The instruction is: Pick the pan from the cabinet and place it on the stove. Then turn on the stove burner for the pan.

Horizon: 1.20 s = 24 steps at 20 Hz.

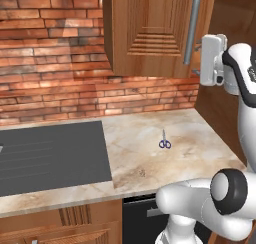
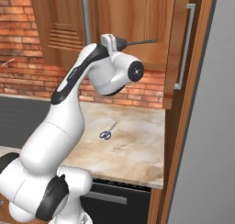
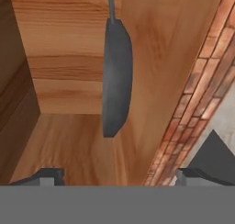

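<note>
gripper (image 3: 119,175) standing apart, facing pan (image 3: 116,76) sitting inside open cabinet (image 3: 59,58); nothing grasped; stove (image 1: 50,155) placement, burner remaining.

The dark grey pan (image 3: 116,76) lies, apparently flat, inside the open wooden cabinet (image 3: 69,58).
</note>
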### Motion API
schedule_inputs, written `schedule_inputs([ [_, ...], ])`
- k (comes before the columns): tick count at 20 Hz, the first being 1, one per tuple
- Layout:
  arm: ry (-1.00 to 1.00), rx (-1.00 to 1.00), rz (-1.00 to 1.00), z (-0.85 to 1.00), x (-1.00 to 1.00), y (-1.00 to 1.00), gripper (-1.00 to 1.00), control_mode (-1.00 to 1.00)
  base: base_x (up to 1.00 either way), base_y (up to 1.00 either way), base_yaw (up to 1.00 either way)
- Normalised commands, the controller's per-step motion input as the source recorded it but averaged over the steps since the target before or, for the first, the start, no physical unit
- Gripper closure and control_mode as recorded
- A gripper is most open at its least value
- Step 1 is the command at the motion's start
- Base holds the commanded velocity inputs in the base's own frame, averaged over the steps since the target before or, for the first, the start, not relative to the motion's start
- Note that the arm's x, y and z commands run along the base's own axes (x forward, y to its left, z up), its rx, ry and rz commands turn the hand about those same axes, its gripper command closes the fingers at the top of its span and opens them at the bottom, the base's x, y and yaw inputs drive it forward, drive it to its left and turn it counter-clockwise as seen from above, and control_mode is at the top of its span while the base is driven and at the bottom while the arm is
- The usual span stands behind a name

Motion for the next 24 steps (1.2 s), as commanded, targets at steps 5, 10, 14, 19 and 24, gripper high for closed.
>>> schedule_inputs([
  [5, 0.0, 0.04, 0.01, 0.0, 0.0, 0.03, -1.0, -1.0, 0.0, 0.0, 0.0],
  [10, 0.0, 0.09, 0.0, 0.0, 0.04, -0.05, -1.0, -1.0, 0.0, 0.0, 0.0],
  [14, 0.0, 0.07, 0.0, 0.0, 0.19, -0.01, -1.0, -1.0, 0.0, 0.0, 0.0],
  [19, 0.01, 0.04, 0.0, -0.01, 0.34, 0.0, -1.0, -1.0, 0.0, 0.0, 0.0],
  [24, 0.0, 0.01, 0.05, -0.03, 0.16, 0.1, -1.0, -1.0, 0.0, 0.0, 0.0],
])
